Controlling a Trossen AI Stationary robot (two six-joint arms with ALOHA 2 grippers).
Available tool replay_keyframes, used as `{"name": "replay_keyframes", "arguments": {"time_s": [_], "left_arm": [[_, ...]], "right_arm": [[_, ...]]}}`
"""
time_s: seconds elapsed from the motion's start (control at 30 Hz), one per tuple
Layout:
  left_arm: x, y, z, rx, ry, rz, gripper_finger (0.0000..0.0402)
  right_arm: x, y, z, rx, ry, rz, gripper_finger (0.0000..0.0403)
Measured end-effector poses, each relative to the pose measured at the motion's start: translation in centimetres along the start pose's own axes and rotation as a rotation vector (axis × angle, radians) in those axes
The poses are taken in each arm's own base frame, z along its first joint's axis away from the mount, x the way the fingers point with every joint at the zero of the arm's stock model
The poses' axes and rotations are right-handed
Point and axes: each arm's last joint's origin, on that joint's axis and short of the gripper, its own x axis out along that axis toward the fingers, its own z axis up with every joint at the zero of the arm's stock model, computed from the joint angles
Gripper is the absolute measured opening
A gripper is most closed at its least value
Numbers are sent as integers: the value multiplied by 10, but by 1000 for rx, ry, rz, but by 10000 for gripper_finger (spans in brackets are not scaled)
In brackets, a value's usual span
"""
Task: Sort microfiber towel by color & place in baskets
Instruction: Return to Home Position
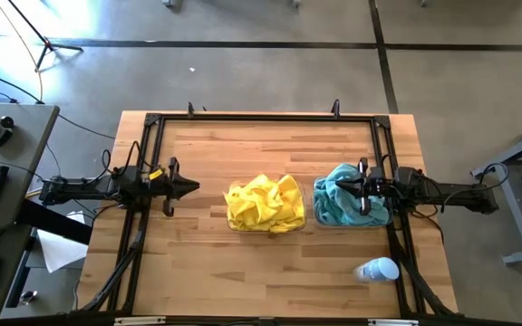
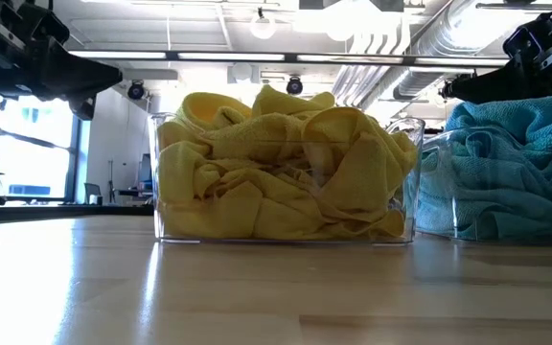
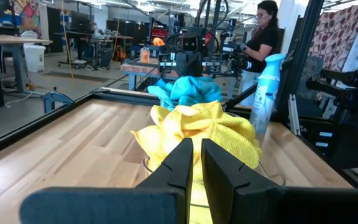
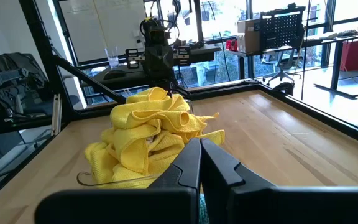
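A heap of yellow towels fills a clear basket at the table's middle. Teal towels fill a second clear basket just to its right. My left gripper hangs shut above bare wood, left of the yellow heap, and points at it. My right gripper hovers shut over the teal heap and points toward the table's left. In the low view it shows clear above the teal cloth.
A white and light-blue spray bottle stands near the table's near right corner. A black metal frame runs along the table's far, left and right sides. A person stands beyond the table. Bare wood lies along the near side.
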Motion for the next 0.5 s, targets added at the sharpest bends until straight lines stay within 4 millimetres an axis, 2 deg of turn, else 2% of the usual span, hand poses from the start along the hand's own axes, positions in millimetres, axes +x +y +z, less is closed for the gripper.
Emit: {"name": "replay_keyframes", "arguments": {"time_s": [0.5], "left_arm": [[0, 0, 0, 0, -1, 0, 21]], "right_arm": [[0, 0, 0, -37, 2, 8, 0]]}}
